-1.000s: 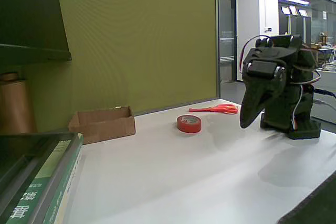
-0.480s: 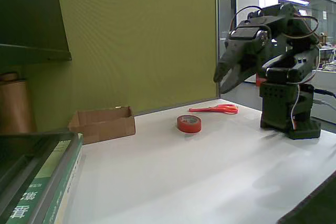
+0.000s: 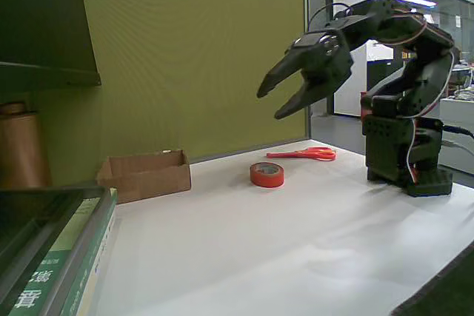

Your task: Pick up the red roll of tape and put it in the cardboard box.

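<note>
One arm (image 3: pixel 404 72) stands at the right of the fixed view, and its gripper (image 3: pixel 270 103) hangs high in the air with its two fingers (image 3: pixel 275 79) spread apart and nothing between them. The step in hand looks like the reach toward the red roll of tape (image 3: pixel 266 175); no grasp is made yet.

The tape lies flat on the white table (image 3: pixel 296 242), well below the fingertips and roughly under them, apart from everything else. Behind it, nearer the arm's base, lie the scissors (image 3: pixel 305 154) with handles of much the same red-orange colour, so the gripper must go for the ring and not for them. The cardboard box (image 3: pixel 144 174) sits to the left of the tape, against the green wall (image 3: pixel 192 57), with a clear stretch of table between the two. A brown paper roll (image 3: pixel 21 149) stands further left, and books (image 3: pixel 70 257) lie at the near left corner.

The next move, as I judge it, calls for carrying the open fingers further left, still high above the table, before lowering them so that one goes inside the ring or both go around its rim, then closing. The roll is low and flat, so the tips must come nearly to the table surface to catch it. After that comes a lift and a swing left to the box.
</note>
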Robot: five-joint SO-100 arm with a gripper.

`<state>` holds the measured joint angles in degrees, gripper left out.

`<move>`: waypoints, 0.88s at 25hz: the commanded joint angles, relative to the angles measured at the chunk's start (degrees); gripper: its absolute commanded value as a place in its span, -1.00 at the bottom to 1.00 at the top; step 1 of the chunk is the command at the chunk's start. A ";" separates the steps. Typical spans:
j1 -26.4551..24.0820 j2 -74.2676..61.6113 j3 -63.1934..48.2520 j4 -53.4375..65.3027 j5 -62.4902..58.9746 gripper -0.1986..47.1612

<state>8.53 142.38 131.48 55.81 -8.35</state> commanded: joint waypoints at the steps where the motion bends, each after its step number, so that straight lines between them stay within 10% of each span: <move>1: 0.97 -0.70 -3.60 0.00 -0.26 0.06; 22: 13.71 -29.36 -24.61 -1.23 -10.37 0.11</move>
<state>20.65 114.08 110.48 53.79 -17.67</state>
